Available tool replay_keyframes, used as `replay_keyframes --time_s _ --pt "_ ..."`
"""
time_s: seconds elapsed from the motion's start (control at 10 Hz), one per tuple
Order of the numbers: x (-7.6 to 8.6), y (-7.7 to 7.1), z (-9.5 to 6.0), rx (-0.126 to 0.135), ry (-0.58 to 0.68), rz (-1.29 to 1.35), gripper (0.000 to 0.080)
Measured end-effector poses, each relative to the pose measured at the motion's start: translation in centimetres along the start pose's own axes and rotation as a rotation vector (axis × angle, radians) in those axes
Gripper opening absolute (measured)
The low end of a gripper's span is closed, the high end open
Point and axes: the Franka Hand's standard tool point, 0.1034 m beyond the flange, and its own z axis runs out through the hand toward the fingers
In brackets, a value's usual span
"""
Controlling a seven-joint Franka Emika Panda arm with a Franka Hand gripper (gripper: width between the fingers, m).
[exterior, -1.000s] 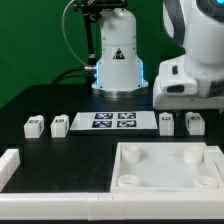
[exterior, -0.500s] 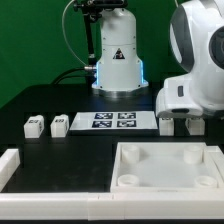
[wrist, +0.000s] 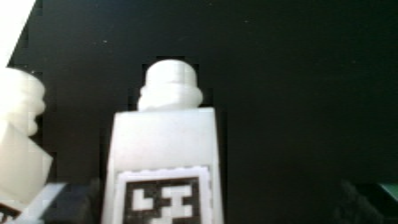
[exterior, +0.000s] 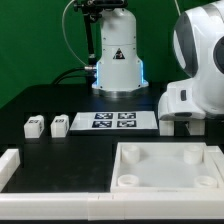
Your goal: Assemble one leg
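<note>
Since the earlier frames the arm has come down on the exterior view's right. Its white hand body now sits low over the table (exterior: 80,150) and covers most of the spot just beside the marker board (exterior: 113,122), where two small posts stood clear before. No other part on the table has shifted.

Gripper (wrist: 214,198): the jaws are spread wide. The dark fingers (wrist: 50,200) show at the two near corners of the wrist view, one on each side of the leg (wrist: 164,140). Dark table shows between each finger and the part. No contact is visible and nothing is pinched.

Leg: it rests on the black table between the spread fingers. Its rounded peg end points away from the wrist camera, and its black-and-white tag faces that camera. A second leg (wrist: 18,120) rests just beside it, apart from it and cut off by the picture's edge. The exterior view does not show which of the two posts beside the marker board sits between the fingers.

Other parts, exterior view:
- A third leg (exterior: 33,126) and a fourth leg (exterior: 60,125) stand near each other on the exterior view's left of the marker board, well apart from the gripper.
- The panel (exterior: 165,168) lies flat in the foreground, with round sockets at its corners.
- The robot base (exterior: 117,65) stands behind the marker board.
</note>
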Motion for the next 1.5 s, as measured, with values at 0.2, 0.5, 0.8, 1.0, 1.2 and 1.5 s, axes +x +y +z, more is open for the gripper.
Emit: replay_keyframes --time_s 0.2,0.5,0.8,1.0,1.2,1.5 --pt "0.0 0.0 0.0 0.0 0.0 0.0 0.039" --pt "0.0 0.0 0.0 0.0 0.0 0.0 0.0285" --pt "0.0 0.0 0.0 0.0 0.0 0.0 0.0285" --pt "-0.1 0.4 -2.1 -0.001 0.003 -0.028 0.0286" --pt "-0.5 1.8 -7.6 0.019 0.057 -0.07 0.0287" --pt "-1.5 3.1 -11.0 0.034 0.166 -0.091 0.0287"
